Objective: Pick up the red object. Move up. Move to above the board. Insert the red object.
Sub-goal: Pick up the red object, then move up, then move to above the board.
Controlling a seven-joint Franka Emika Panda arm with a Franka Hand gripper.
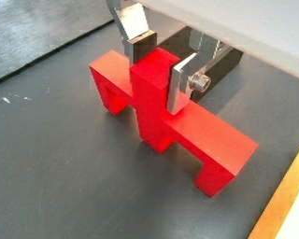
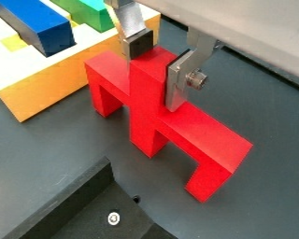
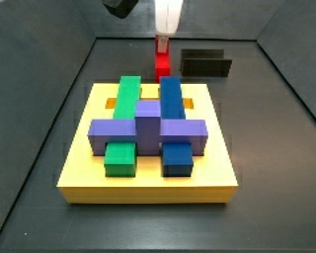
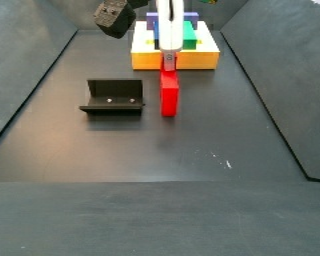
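Red object (image 1: 164,117), probably a light, rigid, smooth block, stands on the floor with the gripper (image 1: 157,59) straddling its upright bar, fingers apparently touching, a sound hold.

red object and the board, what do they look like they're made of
The red object, standing on the floor with the gripper astride its upright bar, looks like matte plastic, possibly printed: uniform colour, crisp square edges, no glare. The board looks like similar yellow plastic or painted wood: flat, thick-edged, dull sheen.
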